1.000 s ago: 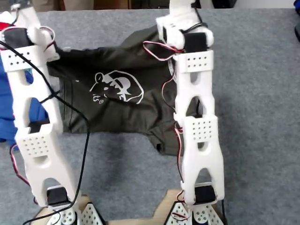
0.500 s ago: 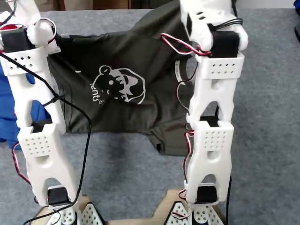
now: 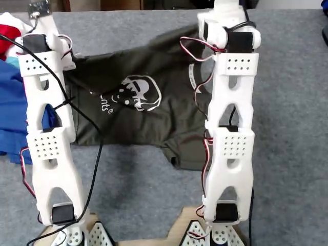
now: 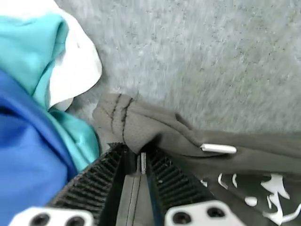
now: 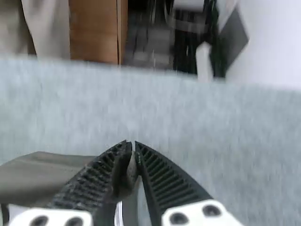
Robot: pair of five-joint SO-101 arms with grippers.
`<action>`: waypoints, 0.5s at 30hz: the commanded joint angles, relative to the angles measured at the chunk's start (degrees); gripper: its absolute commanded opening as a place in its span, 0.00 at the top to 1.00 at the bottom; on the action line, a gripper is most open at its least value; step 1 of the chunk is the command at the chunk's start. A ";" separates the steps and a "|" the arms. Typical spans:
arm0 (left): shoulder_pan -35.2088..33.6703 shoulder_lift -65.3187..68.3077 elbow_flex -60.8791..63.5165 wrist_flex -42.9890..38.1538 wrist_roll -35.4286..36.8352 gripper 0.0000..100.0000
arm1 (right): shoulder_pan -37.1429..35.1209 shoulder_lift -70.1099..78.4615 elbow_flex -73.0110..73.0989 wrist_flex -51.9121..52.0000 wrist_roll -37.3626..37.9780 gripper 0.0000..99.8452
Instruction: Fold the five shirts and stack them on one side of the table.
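Olive cotton shirt (image 3: 128, 118), lying print-up toward the far edge of the table (image 3: 287, 102), with my left gripper (image 4: 140, 153) and right gripper (image 5: 131, 147) each clamped on its far edge; I judge both should travel level and together, so the fold lands square.

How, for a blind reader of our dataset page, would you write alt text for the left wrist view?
The left gripper is shut on a bunched edge of a dark olive shirt, with the grey table cover beyond it. Close beside the gripper lie a blue cloth, a teal cloth and a white cloth, overlapping.
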 commanded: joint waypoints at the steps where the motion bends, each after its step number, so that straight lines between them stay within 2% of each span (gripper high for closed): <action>1: 0.00 -0.92 0.62 1.93 0.26 0.98 | -2.77 -4.09 -2.33 9.67 3.60 1.00; 6: -0.44 -2.24 5.98 1.93 0.09 0.98 | -4.18 -7.60 -2.07 20.40 5.89 1.00; 11: 0.88 -8.13 19.34 1.93 -2.64 0.98 | -2.59 -10.07 -1.36 20.75 6.07 1.00; 15: 1.58 -15.25 30.59 1.93 -3.25 0.98 | -2.24 -14.02 6.81 20.84 6.07 1.00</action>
